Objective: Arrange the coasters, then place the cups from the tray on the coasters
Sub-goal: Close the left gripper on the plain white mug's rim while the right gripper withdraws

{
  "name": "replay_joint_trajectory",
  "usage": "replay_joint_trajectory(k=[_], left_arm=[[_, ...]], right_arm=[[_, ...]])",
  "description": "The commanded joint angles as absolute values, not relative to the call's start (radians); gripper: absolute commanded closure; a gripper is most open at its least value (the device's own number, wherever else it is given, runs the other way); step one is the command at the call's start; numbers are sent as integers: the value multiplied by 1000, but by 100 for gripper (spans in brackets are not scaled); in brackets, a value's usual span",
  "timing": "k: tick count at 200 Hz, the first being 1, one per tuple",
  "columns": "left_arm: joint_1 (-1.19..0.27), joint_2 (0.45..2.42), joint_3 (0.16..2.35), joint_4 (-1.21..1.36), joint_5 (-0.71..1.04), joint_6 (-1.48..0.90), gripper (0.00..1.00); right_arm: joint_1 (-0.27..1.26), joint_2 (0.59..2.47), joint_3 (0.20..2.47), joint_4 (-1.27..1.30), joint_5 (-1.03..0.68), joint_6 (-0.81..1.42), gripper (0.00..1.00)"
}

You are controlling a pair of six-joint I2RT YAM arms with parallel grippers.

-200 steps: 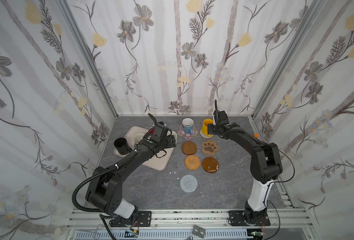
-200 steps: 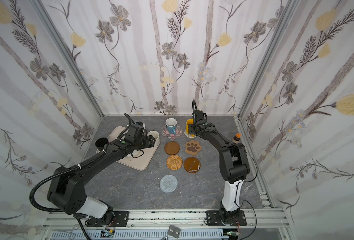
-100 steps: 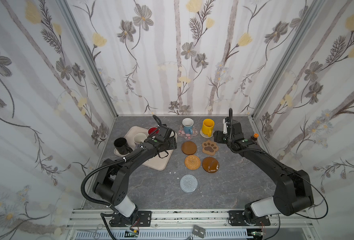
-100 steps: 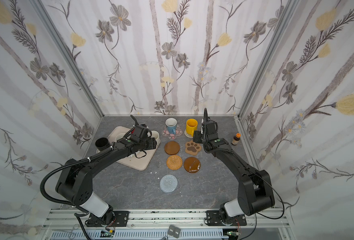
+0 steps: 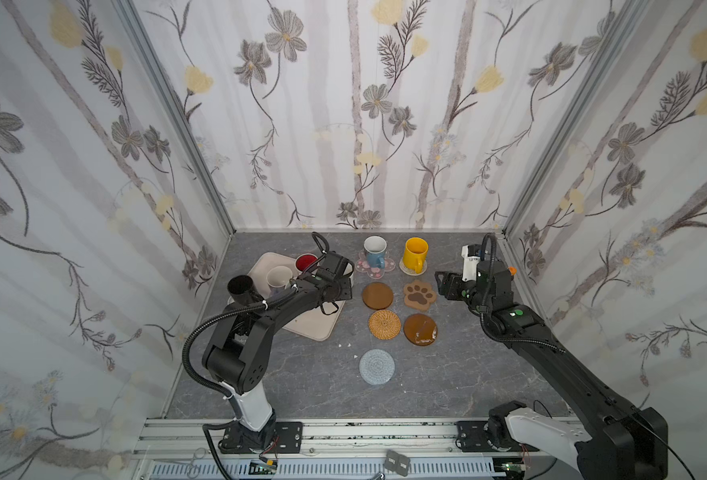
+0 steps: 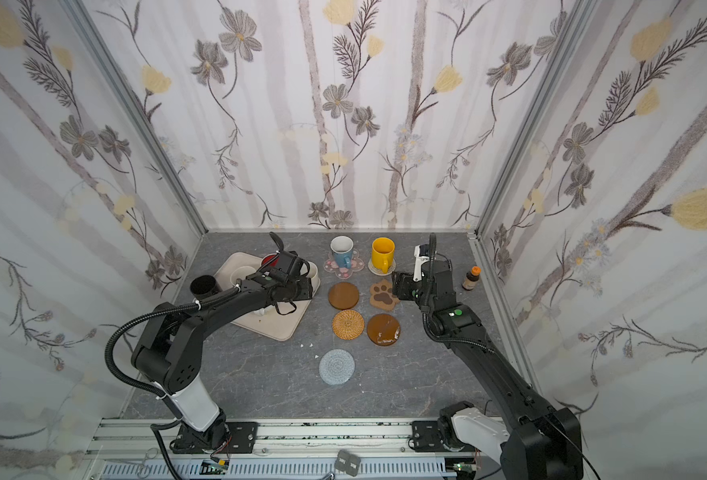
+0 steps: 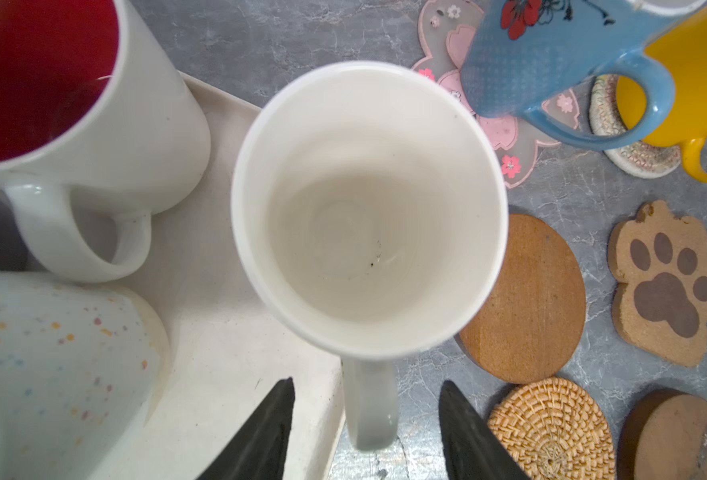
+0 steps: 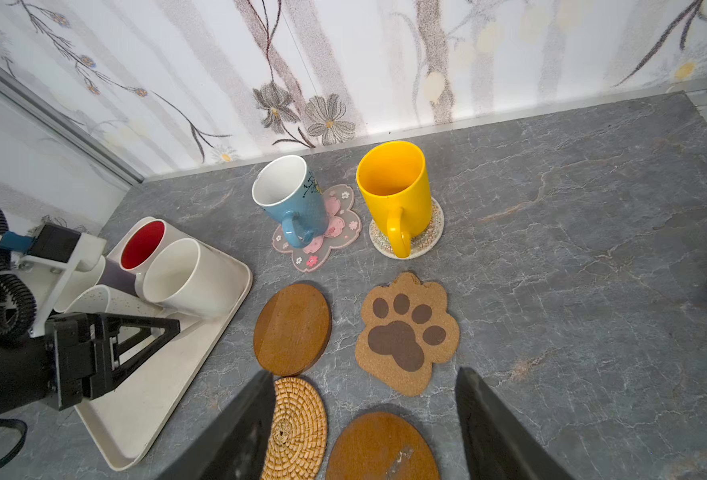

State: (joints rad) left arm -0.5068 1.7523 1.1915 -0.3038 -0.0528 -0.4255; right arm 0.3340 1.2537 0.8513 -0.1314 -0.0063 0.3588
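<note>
Two mugs sit on coasters at the far side: blue mug [image 5: 374, 251] on pink coaster [image 8: 339, 228], yellow mug [image 5: 415, 253] on woven coaster [image 8: 430, 232]. Left gripper [image 7: 366, 382] spread astride white mug [image 7: 368, 208] handle, mug on tray [image 5: 314, 324]. Right gripper [image 8: 364, 372] spread, empty, near paw coaster [image 8: 406, 332].

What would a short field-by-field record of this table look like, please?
Cups placed: blue mug on pink blossom coaster; yellow mug on white woven coaster
Empty coasters: light wooden disc, paw coaster, rattan coaster, dark wooden disc, grey woven coaster
Tray: holds red-lined mug and plain white mug, among others
Left gripper: open, jaws astride the plain white mug's handle, not touching
Right gripper: open, empty, near the paw coaster
Other: brown bottle by the right wall
</note>
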Motion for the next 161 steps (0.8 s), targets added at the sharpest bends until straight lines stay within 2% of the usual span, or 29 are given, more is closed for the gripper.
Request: replay_joint_trajectory(k=[1,50,95,161], left_arm=[[-507,1771,1211,-301,-72,-425,44],[-506,1811,1239,-302,-75,-411,55],[-506,1806,1235,-305,-84,-397,70],[-509,1792,1230,-308,-76,-358,94]], right_arm=[[334,1234,837,-97,-29,365,31],[334,1196,823,-112,-10,350,32],[333,1193,806,-87,-13,348,33],[332,1216,796,-66,-36,334,15]])
